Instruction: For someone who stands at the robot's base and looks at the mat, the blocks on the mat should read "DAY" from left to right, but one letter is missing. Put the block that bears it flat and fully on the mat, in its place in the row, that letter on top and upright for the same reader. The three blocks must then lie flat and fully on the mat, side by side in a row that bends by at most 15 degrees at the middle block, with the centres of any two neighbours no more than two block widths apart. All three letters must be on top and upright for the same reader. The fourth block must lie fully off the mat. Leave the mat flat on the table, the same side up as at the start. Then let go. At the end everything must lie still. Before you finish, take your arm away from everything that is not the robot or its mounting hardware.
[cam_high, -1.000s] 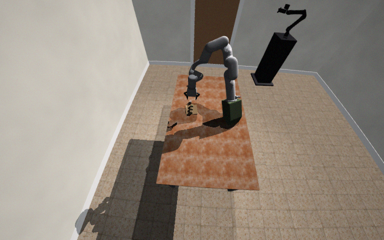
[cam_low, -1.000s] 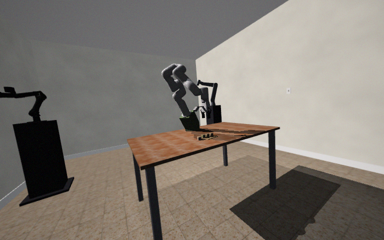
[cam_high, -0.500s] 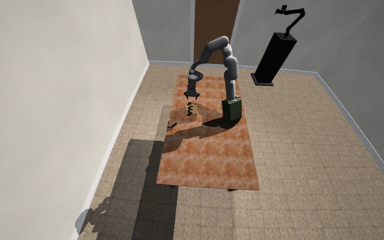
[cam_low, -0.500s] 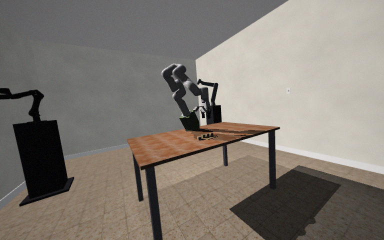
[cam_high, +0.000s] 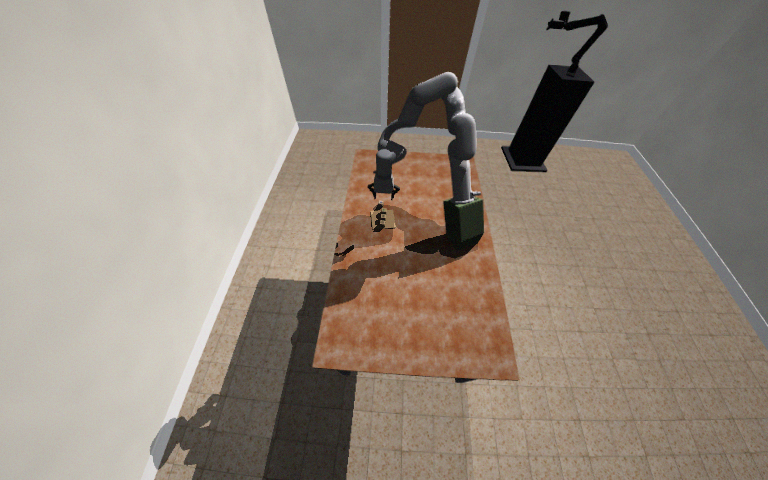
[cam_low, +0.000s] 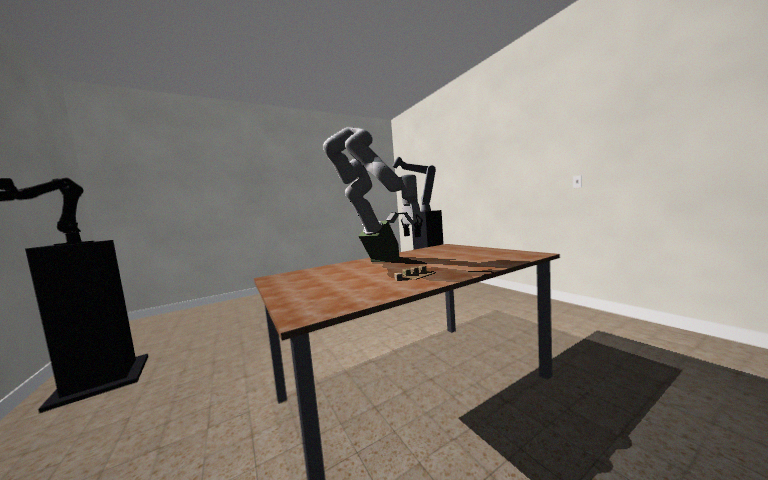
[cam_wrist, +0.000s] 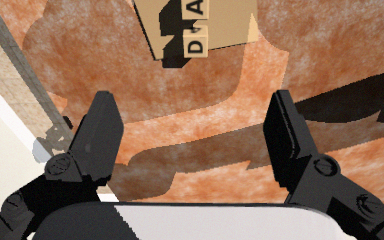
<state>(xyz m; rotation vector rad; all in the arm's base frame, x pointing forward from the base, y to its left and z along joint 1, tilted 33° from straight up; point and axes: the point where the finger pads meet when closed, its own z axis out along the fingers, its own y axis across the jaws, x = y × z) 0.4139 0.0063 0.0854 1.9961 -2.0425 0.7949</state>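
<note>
My hand (cam_wrist: 192, 145) spread, holding nothing, hovering over the table (cam_wrist: 310, 45) beside the mat (cam_wrist: 235, 25). D (cam_wrist: 195, 46) and A (cam_wrist: 197, 7) sit on it; Y possibly beyond frame. Next: verify the row, else fetch Y.

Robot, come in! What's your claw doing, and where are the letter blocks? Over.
End effector open, empty, above bare table. D block and A block side by side on tan mat. Nothing between fingers.
</note>
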